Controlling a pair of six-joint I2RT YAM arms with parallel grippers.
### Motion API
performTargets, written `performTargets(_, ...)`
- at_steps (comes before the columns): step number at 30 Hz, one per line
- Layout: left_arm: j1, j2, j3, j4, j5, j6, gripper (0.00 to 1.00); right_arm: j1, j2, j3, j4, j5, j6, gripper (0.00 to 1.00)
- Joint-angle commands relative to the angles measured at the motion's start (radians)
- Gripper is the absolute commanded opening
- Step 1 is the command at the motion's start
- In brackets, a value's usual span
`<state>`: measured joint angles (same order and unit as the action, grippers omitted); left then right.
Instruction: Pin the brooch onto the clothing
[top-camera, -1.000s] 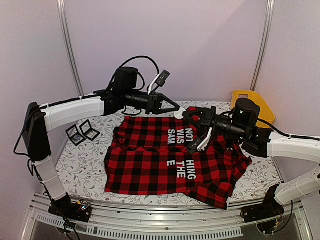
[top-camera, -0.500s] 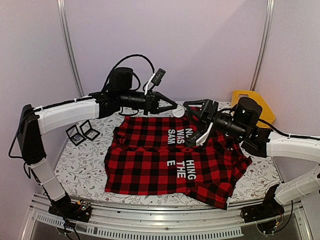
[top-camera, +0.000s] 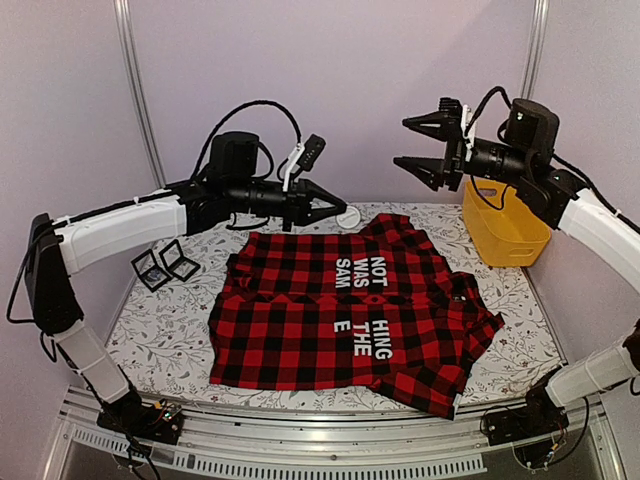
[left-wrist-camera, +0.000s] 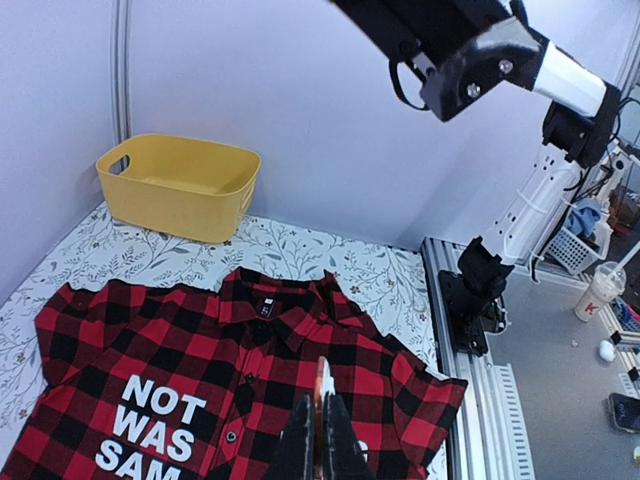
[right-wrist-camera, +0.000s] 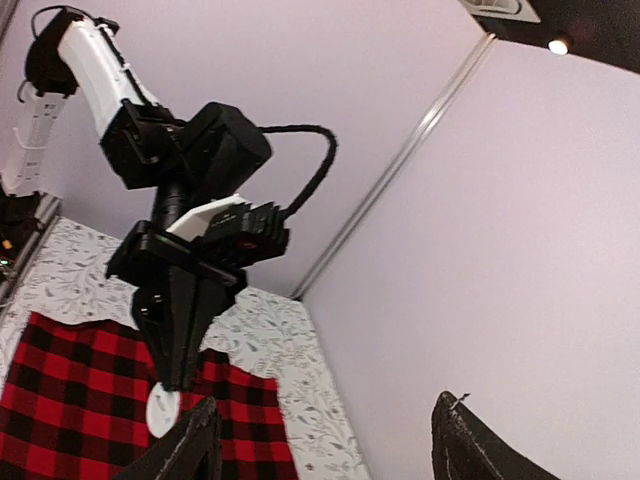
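The clothing (top-camera: 330, 310), a red-and-black checked shirt with white letters, lies flat on the table, collar to the right. My left gripper (top-camera: 340, 213) hovers over the shirt, shut on the brooch (top-camera: 349, 217), a small white disc. In the left wrist view the brooch (left-wrist-camera: 325, 385) stands edge-on between the black fingertips above the shirt (left-wrist-camera: 200, 350). My right gripper (top-camera: 400, 142) hangs high at the back right, open and empty, well clear of the shirt. Its own view looks between the open gripper (right-wrist-camera: 325, 400) at the left gripper (right-wrist-camera: 175, 330) and the brooch (right-wrist-camera: 163, 408).
A yellow basket (top-camera: 500, 225) stands at the back right corner, below the right arm. Two small open black boxes (top-camera: 165, 265) lie on the table left of the shirt. The floral tablecloth (top-camera: 160, 330) shows around the shirt. Walls close the back and sides.
My right gripper opened, moved away from the brooch and swung up to the back right. The left gripper, still holding the brooch, shifted slightly left and back.
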<state>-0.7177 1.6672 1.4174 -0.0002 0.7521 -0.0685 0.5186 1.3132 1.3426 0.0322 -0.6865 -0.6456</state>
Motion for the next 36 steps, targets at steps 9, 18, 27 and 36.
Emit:
performTargets(9, -0.024, -0.030, 0.002, -0.084, -0.063, 0.119, 0.00, 0.076, 0.169, -0.073, -0.119, -0.182, 0.480, 0.53)
performTargets(18, -0.029, -0.028, 0.014, -0.087, -0.059, 0.125, 0.00, 0.109, 0.263, -0.023, -0.172, -0.148, 0.480, 0.35)
performTargets(27, -0.033, -0.026, 0.011, -0.090, -0.059, 0.129, 0.00, 0.108, 0.266, -0.015, -0.201, -0.149, 0.458, 0.19)
performTargets(36, -0.035, -0.022, 0.014, -0.092, -0.057, 0.131, 0.00, 0.110, 0.273, -0.005, -0.198, -0.214, 0.468, 0.03)
